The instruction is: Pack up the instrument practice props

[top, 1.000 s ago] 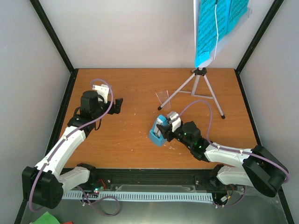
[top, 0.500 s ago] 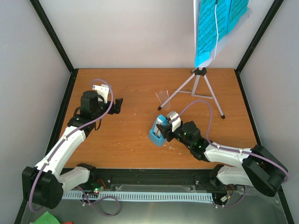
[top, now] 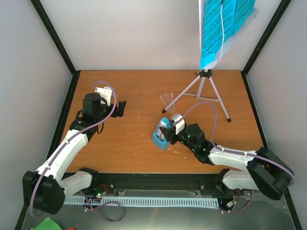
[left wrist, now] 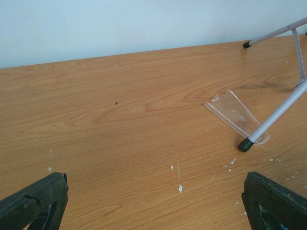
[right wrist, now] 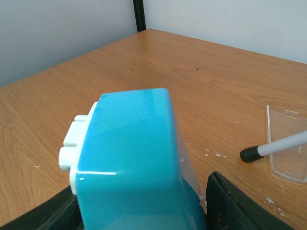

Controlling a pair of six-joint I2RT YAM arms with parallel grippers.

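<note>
Blue metronome [top: 159, 138] clamped in right hand [top: 167, 132]

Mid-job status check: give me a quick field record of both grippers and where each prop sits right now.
left gripper: open, empty, over the table, left side
right gripper: closed on the metronome, mid-table
metronome: light blue, held; whether it is lifted off the wood, cannot tell
music stand: upright on its tripod, far right
sheet music: blue pages, up on the stand
clear plastic piece: flat on the table by one stand foot
</note>
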